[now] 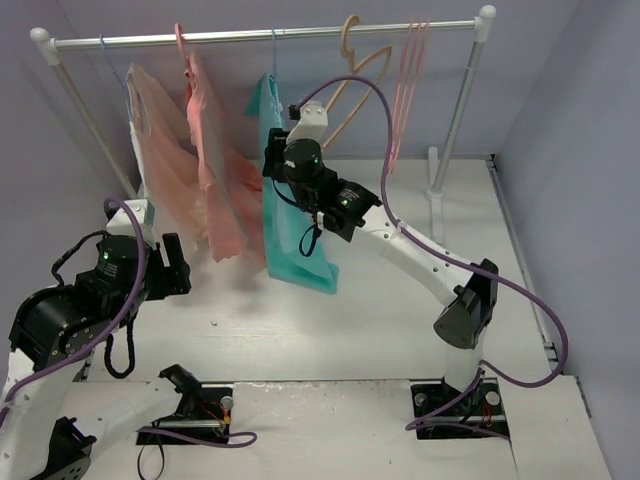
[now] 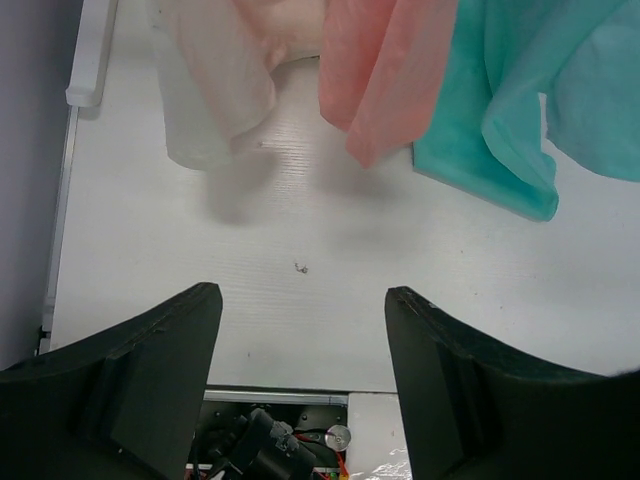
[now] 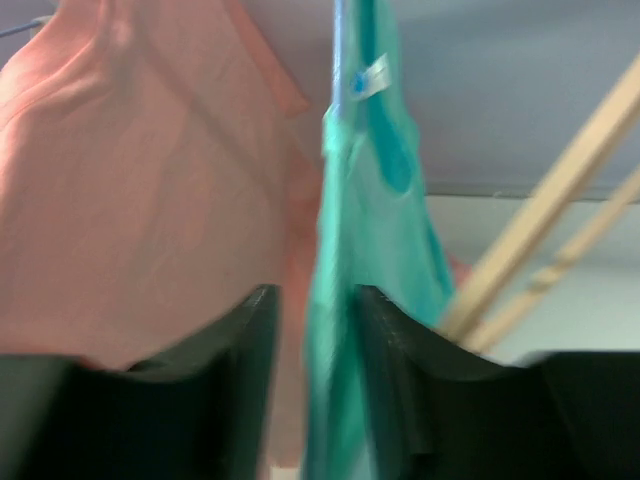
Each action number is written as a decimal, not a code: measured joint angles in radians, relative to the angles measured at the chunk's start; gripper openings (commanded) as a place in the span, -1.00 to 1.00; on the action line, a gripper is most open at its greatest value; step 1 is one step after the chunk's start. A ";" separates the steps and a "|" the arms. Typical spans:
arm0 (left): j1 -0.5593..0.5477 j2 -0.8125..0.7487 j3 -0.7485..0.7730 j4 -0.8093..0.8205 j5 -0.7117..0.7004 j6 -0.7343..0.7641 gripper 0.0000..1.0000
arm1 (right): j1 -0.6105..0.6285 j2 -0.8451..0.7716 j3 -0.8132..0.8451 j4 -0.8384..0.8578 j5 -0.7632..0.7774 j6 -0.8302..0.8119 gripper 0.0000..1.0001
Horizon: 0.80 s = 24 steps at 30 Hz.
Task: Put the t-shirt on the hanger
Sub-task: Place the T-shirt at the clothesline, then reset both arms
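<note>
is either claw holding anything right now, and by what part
The left claw is open and empty. The right claw straddles the t-shirt just below its neck; whether it actually pinches the fabric cannot be told.

A rail spans the back of the table. Along it, left to right, hang one garment, a second garment, the t-shirt on the hanger, a thick hanger and thin hangers. The right gripper straddles the t-shirt's upper part. The left gripper sits front left, apart from the garments.
</note>
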 measured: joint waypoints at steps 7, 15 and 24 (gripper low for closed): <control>0.000 0.018 0.051 -0.007 0.018 0.022 0.33 | 0.003 -0.071 -0.092 0.034 -0.094 -0.068 0.78; 0.000 0.040 0.174 -0.024 0.014 0.056 0.34 | 0.002 -0.439 -0.289 0.077 -0.132 -0.246 1.00; 0.000 0.040 0.205 -0.035 -0.006 0.111 0.34 | 0.001 -1.053 -0.631 0.089 0.044 -0.450 1.00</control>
